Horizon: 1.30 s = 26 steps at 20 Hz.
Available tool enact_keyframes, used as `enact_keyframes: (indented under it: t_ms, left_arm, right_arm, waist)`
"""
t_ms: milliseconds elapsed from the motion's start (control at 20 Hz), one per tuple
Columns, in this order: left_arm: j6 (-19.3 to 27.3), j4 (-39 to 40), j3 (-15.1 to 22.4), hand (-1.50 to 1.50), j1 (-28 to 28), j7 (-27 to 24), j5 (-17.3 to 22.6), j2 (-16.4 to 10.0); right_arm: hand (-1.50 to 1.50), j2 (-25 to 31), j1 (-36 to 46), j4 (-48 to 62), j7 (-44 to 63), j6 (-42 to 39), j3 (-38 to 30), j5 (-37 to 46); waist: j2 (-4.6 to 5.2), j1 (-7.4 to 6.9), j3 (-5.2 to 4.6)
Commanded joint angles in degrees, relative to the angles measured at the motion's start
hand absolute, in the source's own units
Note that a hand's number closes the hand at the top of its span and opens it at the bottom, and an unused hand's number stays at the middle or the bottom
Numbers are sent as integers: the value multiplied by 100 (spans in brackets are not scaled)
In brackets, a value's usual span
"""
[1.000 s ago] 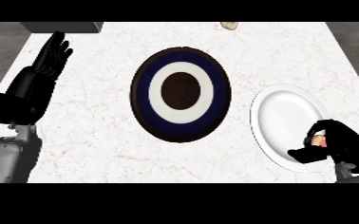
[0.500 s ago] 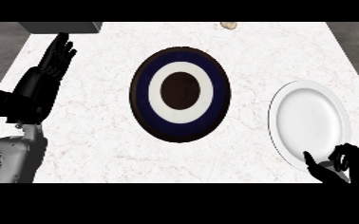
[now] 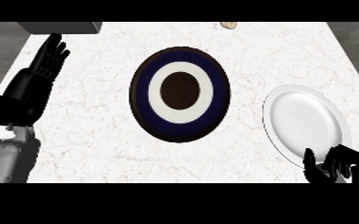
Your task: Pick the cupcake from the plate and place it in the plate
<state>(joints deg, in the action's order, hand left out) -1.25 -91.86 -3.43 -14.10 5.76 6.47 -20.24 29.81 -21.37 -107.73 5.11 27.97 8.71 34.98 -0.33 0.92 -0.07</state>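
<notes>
the right hand [image 3: 340, 163] shows only in part at the lower right corner of the head view. it sits at the near edge of the white plate [image 3: 303, 118], with its dark tips overlapping the rim. whether this hand is closed or not cannot be told, because most of it is cut off by the view's lower edge. the cupcake cannot be seen on either plate or on the counter [image 3: 91, 123], and whether the right hand hides it cannot be told. the white plate lies at the right side of the counter. the dark plate with blue and white rings [image 3: 180, 94] lies in the middle, just apart from the white one. the left hand [image 3: 32, 88] rests at the left edge, its fingers [image 3: 52, 52] straight and pointing up the view, holding nothing. a small beige item [image 3: 228, 24] lies at the far edge, and a grey box [image 3: 60, 27] sits at the far left corner.
</notes>
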Motion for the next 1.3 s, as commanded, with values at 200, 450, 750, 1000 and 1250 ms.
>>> enact_keyframes:
  t_ms: [200, 450, 750, 1000, 1250]
  left_arm:
    - [54, -243, 207, 0, 2, 117, -167, 215]
    - [-175, -434, -54, 0, -205, 629, 99, 12]
    - [-155, -51, -24, 0, -25, 60, -145, 233]
    - [-346, 142, -194, 0, -159, -54, -83, 105]
    - [27, 201, 134, 0, -301, -38, -490, 503]
  right_arm:
    - [150, -257, 314, -1705, 366, -488, 477, -53]
    - [150, -743, 1461, -1610, 1392, -1109, 1010, 701]
    - [150, -1658, 3101, -1333, 2721, -1890, 1499, 1184]
    - [150, -2570, 4515, 316, 2956, -1957, 1395, 1222]
    - [150, -2961, 5388, 2191, 2711, -1311, 1244, 1236]
  waist:
    - [24, -93, 3]
    - [30, -145, 4]
    - [35, -152, 0]
    - [44, -182, 2]
    - [59, -192, 6]
